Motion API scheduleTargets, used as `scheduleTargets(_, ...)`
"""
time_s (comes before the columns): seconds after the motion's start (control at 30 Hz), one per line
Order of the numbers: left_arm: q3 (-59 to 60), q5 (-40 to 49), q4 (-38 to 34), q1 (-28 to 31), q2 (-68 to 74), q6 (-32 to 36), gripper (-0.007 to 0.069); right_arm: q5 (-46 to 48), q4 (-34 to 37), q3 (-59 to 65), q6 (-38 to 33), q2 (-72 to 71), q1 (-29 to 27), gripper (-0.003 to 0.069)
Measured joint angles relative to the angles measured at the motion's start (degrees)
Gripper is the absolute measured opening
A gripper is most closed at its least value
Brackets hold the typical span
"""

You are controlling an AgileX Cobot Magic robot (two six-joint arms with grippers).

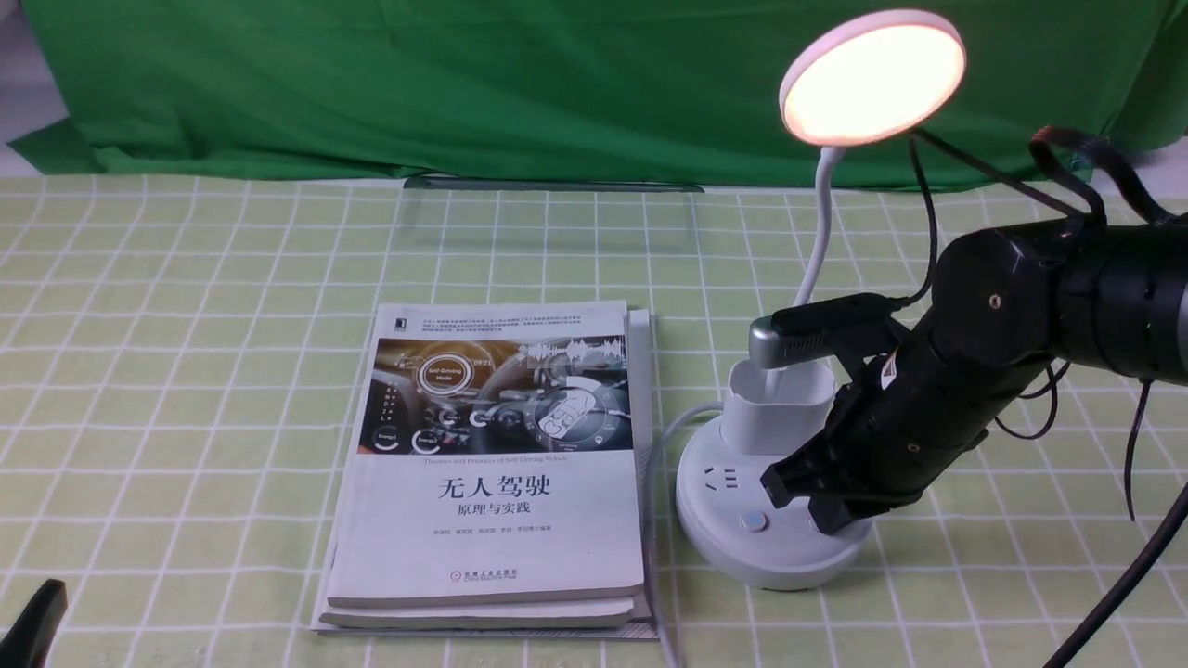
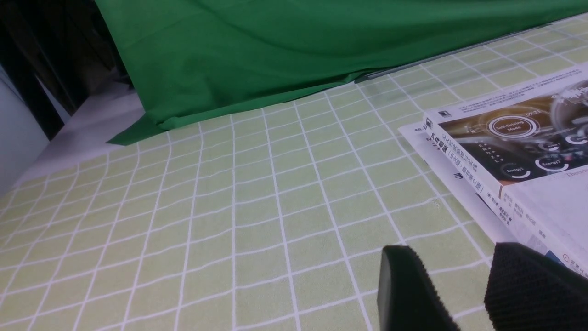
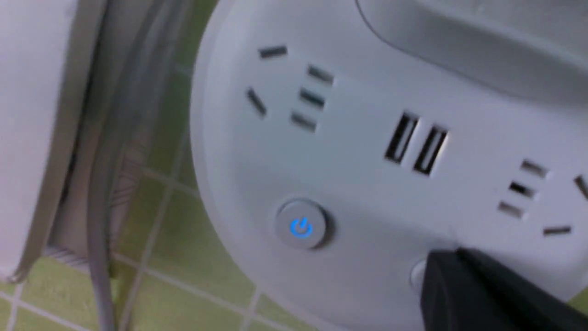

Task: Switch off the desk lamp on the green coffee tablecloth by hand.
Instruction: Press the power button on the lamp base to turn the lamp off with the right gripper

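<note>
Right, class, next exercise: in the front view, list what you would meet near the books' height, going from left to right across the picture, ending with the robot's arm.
Stack of books, grey cable, round base of the desk lamp, right arm

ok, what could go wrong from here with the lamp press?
The right jaws are shut, their tips covering part of the second button, so the press could land off-centre and not register.

The disc head is lit and sits high on a thin gooseneck; a hard push on the base might rock it.

A loose black cable hangs near the gooseneck and could snag as the arm moves.
</note>
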Motion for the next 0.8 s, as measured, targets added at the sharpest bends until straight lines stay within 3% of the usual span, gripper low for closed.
scheduleTargets(0.8, 0.0, 0.0, 0.0, 0.0, 0.0, 0.0, 0.0243, 4.7, -1.2, -3.1, -0.3, 0.6, 0.0, 0.0047)
